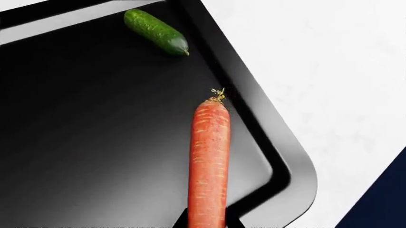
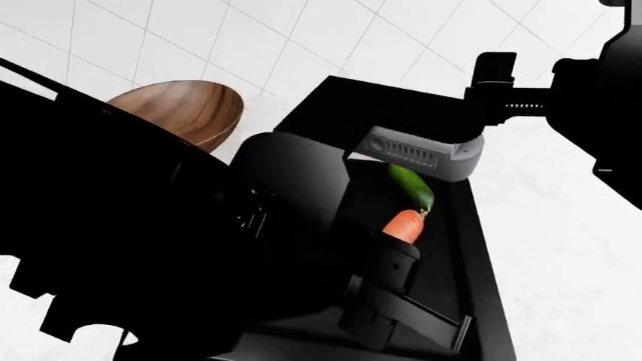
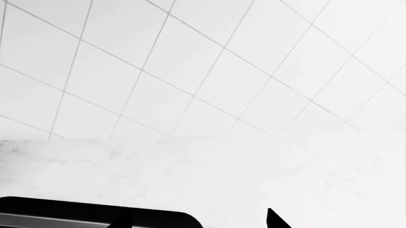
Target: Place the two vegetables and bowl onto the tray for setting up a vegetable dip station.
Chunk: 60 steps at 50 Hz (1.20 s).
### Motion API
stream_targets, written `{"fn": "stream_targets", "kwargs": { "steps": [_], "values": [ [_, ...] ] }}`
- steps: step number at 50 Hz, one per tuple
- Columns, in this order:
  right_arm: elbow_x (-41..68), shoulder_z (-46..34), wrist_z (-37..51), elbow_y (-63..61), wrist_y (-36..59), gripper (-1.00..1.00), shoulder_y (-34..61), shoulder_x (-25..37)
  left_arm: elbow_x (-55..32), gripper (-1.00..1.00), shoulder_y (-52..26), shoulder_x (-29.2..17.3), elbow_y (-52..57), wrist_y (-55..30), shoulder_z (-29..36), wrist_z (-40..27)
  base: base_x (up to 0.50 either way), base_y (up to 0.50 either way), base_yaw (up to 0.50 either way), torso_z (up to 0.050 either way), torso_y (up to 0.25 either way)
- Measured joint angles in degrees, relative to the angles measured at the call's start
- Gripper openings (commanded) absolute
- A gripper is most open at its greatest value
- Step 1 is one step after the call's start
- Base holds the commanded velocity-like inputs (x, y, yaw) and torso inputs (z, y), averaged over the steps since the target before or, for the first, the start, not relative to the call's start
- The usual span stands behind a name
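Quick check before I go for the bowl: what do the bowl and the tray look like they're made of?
The bowl looks wooden: brown with darker grain swirls and a soft sheen, probably a smooth polished finish. The tray is glossy black with a raised rim and soft highlights on its rounded corner; that could be lacquered plastic or coated metal, and the render doesn't settle which.

From my left wrist camera I see the carrot (image 1: 208,161) over the tray (image 1: 279,156), near its rounded corner and running alongside one rim, its stem end pointing toward the cucumber (image 1: 156,32). The cucumber lies inside the tray further along that same rim, apart from the carrot. The bowl (image 2: 186,110) sits off the tray, on the counter (image 2: 561,248) beyond its far left corner.
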Motion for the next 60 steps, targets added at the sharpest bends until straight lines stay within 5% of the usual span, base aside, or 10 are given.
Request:
{"fn": "stream_targets", "kwargs": {
  "steps": [10,11,33,60],
  "values": [
    [0.0,-0.2,0.0,0.1,0.0,1.00,0.0,0.0,0.2,-1.00,-0.1,0.2,0.3,0.5,0.2,0.3,0.00,0.00,0.00,0.000,0.000],
    [0.0,-0.2,0.0,0.1,0.0,1.00,0.0,0.0,0.2,1.00,-0.1,0.3,0.2,0.5,0.2,0.3,0.00,0.00,0.00,0.000,0.000],
    [0.0,-0.3,-0.1,0.0,-0.1,1.00,0.1,0.1,1.1,1.00,-2.5,-0.2,-3.1,-0.9,-0.5,1.1,0.00,0.00,0.00,0.000,0.000],
    [0.0,-0.5,-0.2,0.0,-0.2,1.00,0.3,0.2,14.9,1.00,-6.4,-6.4,-25.5,-13.3,0.7,6.7,0.00,0.00,0.00,0.000,0.000]
  ]
}}
